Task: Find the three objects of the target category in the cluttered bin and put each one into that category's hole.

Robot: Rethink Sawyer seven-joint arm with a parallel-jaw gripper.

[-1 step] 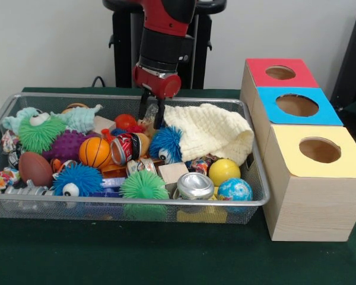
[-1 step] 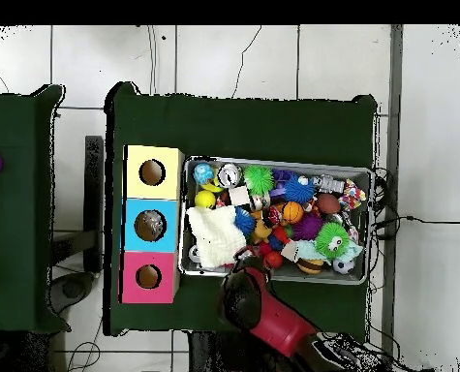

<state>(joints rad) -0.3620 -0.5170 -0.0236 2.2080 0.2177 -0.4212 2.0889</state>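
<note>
Gripper [image 1: 153,114]: over far-centre of wire bin [image 1: 254,178], fingers [image 1: 159,116] fully open, grasping nothing. Cream cloth [image 1: 210,132] just right of it; blue fuzzy toy [image 1: 165,144] directly below, nearer side.

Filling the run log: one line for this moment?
hand: down in wire mesh bin | beside cream knitted cloth | holding: cannot tell
</note>
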